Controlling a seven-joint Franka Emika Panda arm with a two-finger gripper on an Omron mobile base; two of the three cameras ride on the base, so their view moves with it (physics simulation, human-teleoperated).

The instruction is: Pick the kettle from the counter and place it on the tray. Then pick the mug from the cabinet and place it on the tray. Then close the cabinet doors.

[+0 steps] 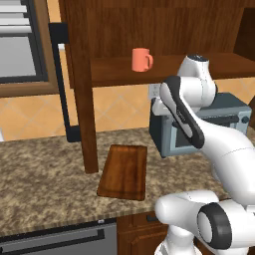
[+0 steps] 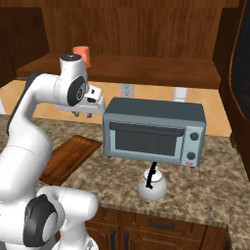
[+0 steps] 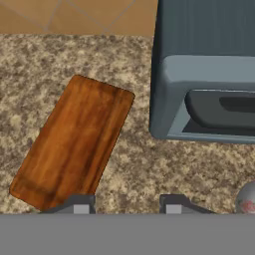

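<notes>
A blue-grey toaster oven point(image 2: 154, 132) stands against the back wall, its dark glass door facing the room. Behind it the wall is tiled in warm orange-tan squares point(image 1: 119, 107), with white outlets point(image 2: 128, 90) set just above the oven's top. Far left is a grey-framed window point(image 1: 20, 47). Below the worktop run brown wooden drawer fronts point(image 2: 156, 224) and a dark dishwasher panel point(image 1: 60, 241).

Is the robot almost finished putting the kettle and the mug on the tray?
No, nothing looks done yet. The tray is bare. The kettle sits on the counter by the toaster oven. The claw hangs above the counter, open, holding nothing. The mug waits in the cabinet, whose door is open.
</notes>
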